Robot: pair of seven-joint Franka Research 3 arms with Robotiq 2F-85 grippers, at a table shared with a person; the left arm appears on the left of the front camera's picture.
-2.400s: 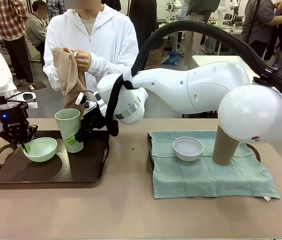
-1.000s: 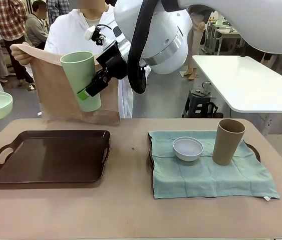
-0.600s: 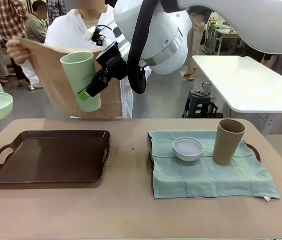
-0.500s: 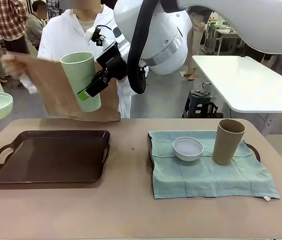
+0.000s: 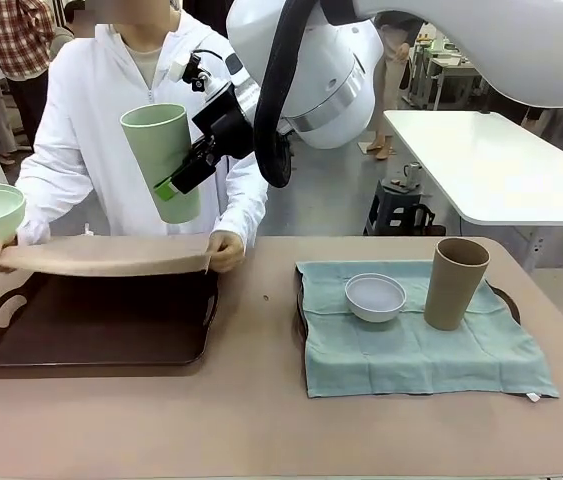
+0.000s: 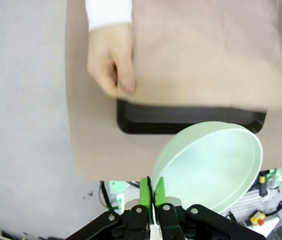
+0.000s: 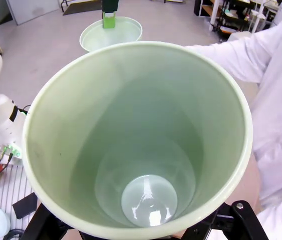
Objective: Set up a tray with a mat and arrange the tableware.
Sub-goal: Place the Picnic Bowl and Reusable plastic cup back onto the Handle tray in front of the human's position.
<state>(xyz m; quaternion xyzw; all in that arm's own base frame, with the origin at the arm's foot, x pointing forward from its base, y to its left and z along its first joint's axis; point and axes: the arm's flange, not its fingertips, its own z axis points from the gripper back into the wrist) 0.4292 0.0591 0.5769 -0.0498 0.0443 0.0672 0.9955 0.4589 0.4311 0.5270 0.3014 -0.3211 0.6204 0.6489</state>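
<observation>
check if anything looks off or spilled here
Nothing is spilled or damaged. The pale green cup hangs tilted in the right hand above the brown tray, and the pale green bowl is held aloft by its rim in the left hand, while the person lowers a tan mat over the tray.

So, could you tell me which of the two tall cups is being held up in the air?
The pale green cup, gripped by the right gripper above the tray; the brown cup stands on the teal mat.

robot: white arm (image 5: pixel 441 40) | black cable (image 5: pixel 279 90) | green-padded black claw (image 5: pixel 183 178) | person: white hooded jacket (image 5: pixel 111 130)
</observation>
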